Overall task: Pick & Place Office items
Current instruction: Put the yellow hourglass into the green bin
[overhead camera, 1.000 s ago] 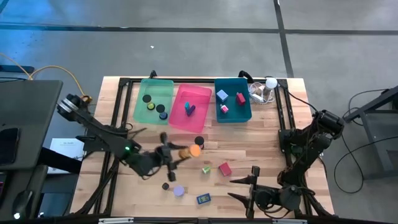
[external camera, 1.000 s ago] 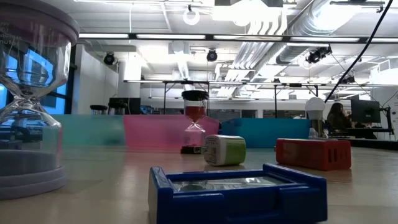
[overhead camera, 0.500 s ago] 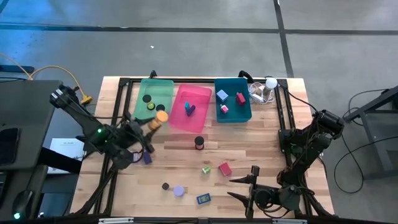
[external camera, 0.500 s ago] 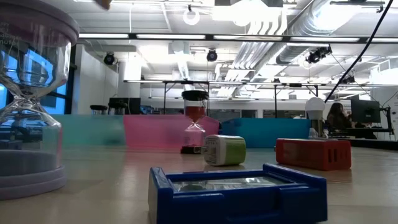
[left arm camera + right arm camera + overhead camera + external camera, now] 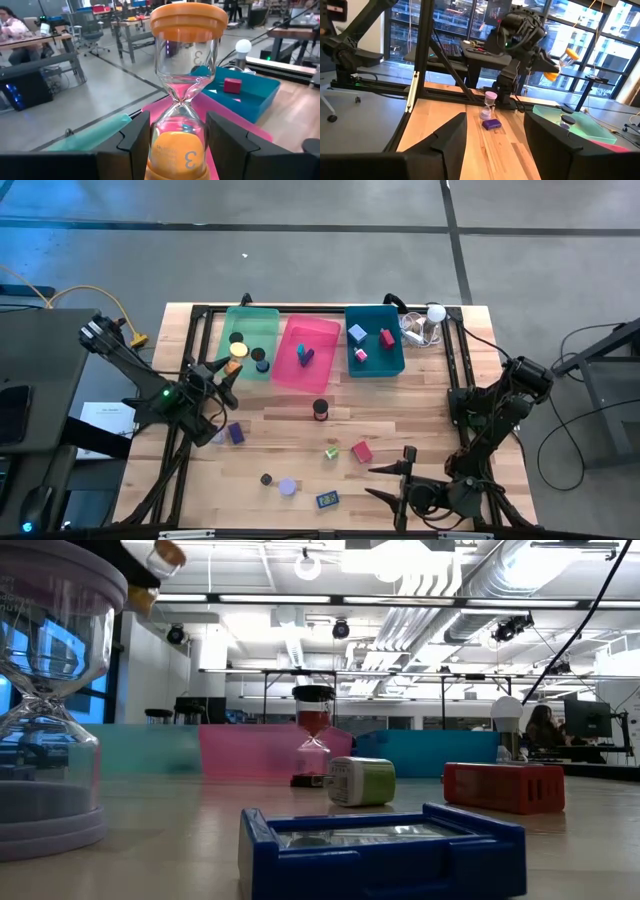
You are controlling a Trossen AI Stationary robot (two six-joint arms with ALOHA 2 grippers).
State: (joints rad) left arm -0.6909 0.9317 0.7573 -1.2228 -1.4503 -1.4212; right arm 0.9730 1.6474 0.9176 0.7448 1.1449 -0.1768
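While the orange hourglass rides in the left claw, the step in hand looks like lowering it into the green bin.

High view: the left claw (image 5: 228, 366) is clenched on the orange hourglass (image 5: 236, 352), which juts past its tips over the near edge of the green bin (image 5: 250, 313); black discs lie just beyond the tips inside that bin.
Advice, high view: judged from here, ease forward until the glass clears the bin wall, then go down before releasing, aiming for bare floor beside the discs.
Right claw: the right claw (image 5: 395, 483) waits released, well apart at the table's near edge.
Loose pieces: a purple block (image 5: 236, 433) lies just behind the left claw; a red block (image 5: 361, 451) lies well off to its side.

Low view: the hourglass (image 5: 157, 573) hangs tilted, high above the table, at the picture's upper corner.

Left wrist view: the fingers (image 5: 134, 142) press both sides of the lower bulb.
Look: clear glass, narrow waist, orange caps, a "3" printed on it, orange sand pooled in the bulb nearest the claw.
Handling: the glass is smooth and likely slippery, so a gentle set-down suits it.

Right wrist view: the left arm holds the hourglass (image 5: 560, 62) aloft above the green bin.
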